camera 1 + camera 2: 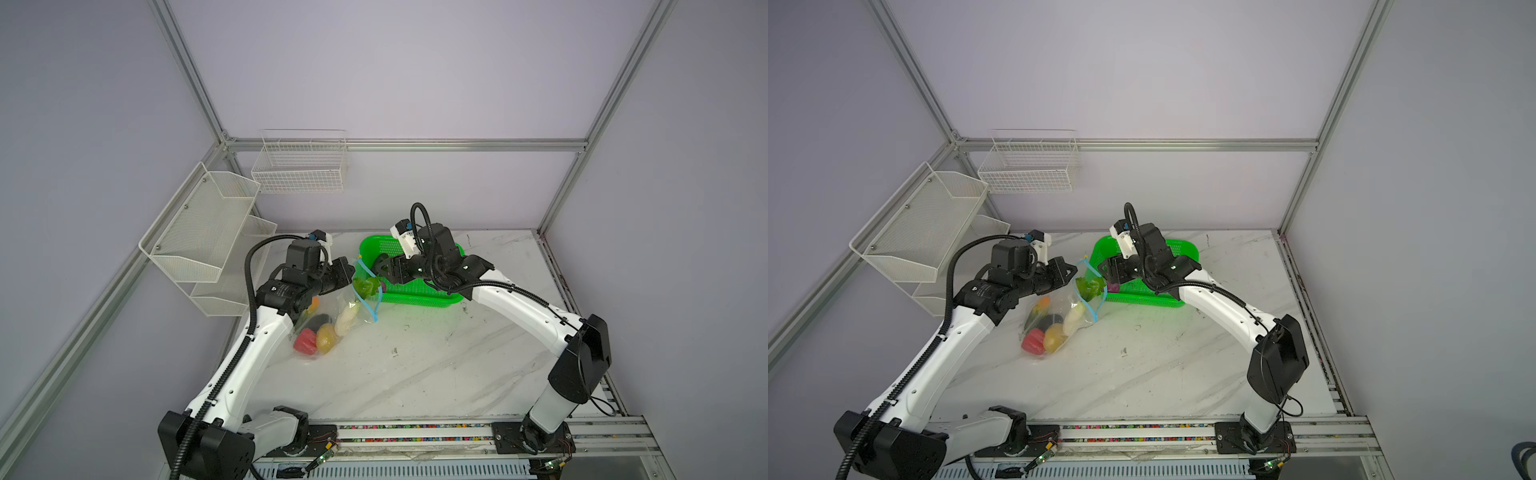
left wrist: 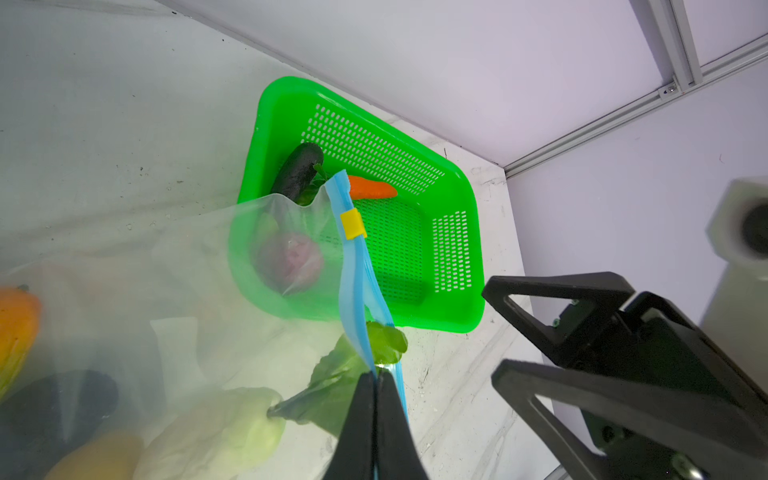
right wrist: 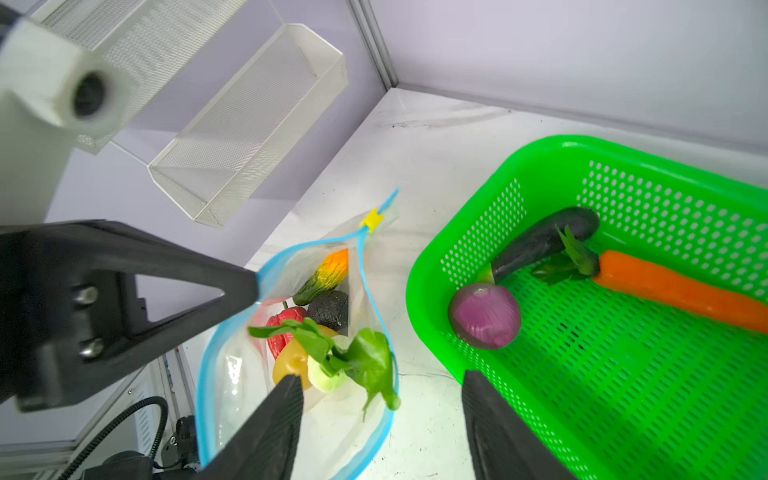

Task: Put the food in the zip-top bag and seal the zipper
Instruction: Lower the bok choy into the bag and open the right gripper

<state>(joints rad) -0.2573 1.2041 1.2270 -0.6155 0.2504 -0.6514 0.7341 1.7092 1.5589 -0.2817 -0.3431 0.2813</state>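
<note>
The zip-top bag (image 1: 332,309) lies on the table left of the green basket, its mouth held open. My left gripper (image 2: 376,376) is shut on the bag's blue zipper (image 2: 351,291) edge, below the yellow slider (image 2: 353,223). Inside the bag are a red pepper (image 1: 305,341), a yellow potato (image 1: 325,338), a white radish (image 1: 347,318) and a leafy green (image 3: 365,357) at the mouth. My right gripper (image 3: 380,376) hovers open over the bag's mouth with nothing between its fingers. A purple onion (image 3: 484,316), an eggplant (image 3: 544,241) and a carrot (image 3: 673,286) lie in the basket.
The green perforated basket (image 1: 415,296) stands at the back of the table, under my right wrist. White mesh shelves (image 1: 199,232) hang on the left wall and a wire basket (image 1: 299,166) on the back wall. A metal rail (image 1: 415,432) runs along the table's front edge.
</note>
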